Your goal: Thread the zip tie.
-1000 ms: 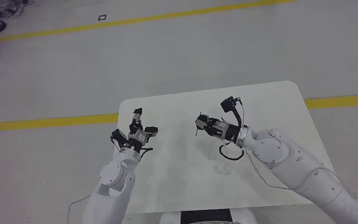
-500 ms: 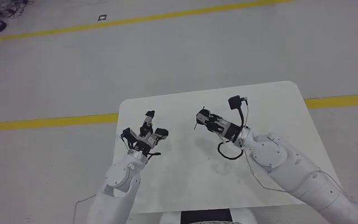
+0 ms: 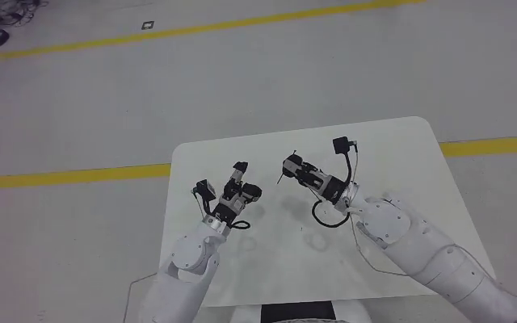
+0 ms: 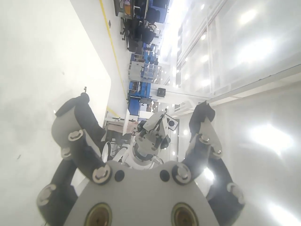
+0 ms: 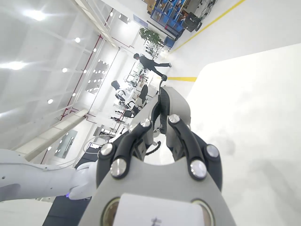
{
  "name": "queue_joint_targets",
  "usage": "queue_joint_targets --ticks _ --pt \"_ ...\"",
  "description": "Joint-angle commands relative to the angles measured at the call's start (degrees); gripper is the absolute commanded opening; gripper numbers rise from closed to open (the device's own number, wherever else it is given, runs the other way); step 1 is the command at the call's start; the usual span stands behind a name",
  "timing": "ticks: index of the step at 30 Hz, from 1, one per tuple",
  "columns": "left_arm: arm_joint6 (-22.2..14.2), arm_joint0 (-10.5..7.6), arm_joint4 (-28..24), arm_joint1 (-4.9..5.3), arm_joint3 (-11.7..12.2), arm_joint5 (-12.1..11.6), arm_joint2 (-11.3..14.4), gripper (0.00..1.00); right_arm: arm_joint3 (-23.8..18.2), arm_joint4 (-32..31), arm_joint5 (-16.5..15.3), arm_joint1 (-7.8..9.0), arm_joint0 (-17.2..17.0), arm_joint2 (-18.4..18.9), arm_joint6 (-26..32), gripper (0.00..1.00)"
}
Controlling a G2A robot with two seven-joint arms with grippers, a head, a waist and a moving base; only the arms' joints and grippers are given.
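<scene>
**Right wrist view first: zip tie (image 5: pixel 160 85) gripped, threading not yet begun**

Right wrist view. The right fingers (image 5: pixel 176 104) are clenched on the zip tie. A short length ending in a small block, judged the head, stands just beyond the fingertips. Recommendation: keep this hold firm and the protruding end steady, since a thin strip will likely flex if swung. The arm is raised, with the counter (image 5: pixel 247 99) lying off to one side of the fingers and not touching them.

Left wrist view. The left fingers (image 4: pixel 70 118) are released and spread wide, with nothing between them. Recommendation: close them on the free strip just beside the right fingers, where it should bend least, then steer the tail square to the slot. The wrist is rolled, one finger toward the counter, the other away from it.

Top view. Both sets of fingers hang above the counter, angled toward each other, near but apart. Which end of the tie faces the left fingers cannot be told; confirm before closing.
</scene>
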Motion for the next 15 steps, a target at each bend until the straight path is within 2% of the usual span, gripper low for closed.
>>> queue_joint_targets --ticks 1,4,6,7,8,9,11,15 --pt "0.0 0.00 0.0 0.00 0.0 0.0 0.0 1.00 0.0 0.0 0.0 0.00 0.0 0.0 0.0 0.00" --pt "0.3 -0.13 0.2 -0.01 -0.1 -0.4 -0.1 1.00 0.0 0.0 0.0 0.00 0.0 0.0 0.0 0.00" --pt "1.9 -0.26 4.8 -0.07 -0.3 -6.1 0.1 1.00 0.3 2.3 0.7 -0.26 -0.7 0.4 -1.2 0.00" --pt "2.5 0.08 5.9 -0.21 -0.1 -10.0 0.8 1.00 0.6 5.0 0.8 -0.53 -1.0 0.7 -2.1 0.00" --pt "2.3 0.30 6.5 -0.30 0.2 -12.9 1.4 1.00 0.9 6.7 0.8 -0.74 -1.2 0.9 -2.7 0.00" --pt "2.8 0.28 7.5 -0.38 0.7 -13.8 1.6 1.00 1.1 7.8 0.9 -0.95 -1.2 0.9 -3.0 0.00" --pt "5.3 -0.28 13.1 -0.63 0.4 -13.8 2.1 1.00 1.9 10.1 1.3 -1.49 -1.2 0.8 -3.8 0.00" --pt "8.6 -1.07 19.5 -1.38 0.3 -13.8 4.4 1.00 4.4 13.1 1.2 -2.69 -0.6 -0.3 -4.2 0.00"
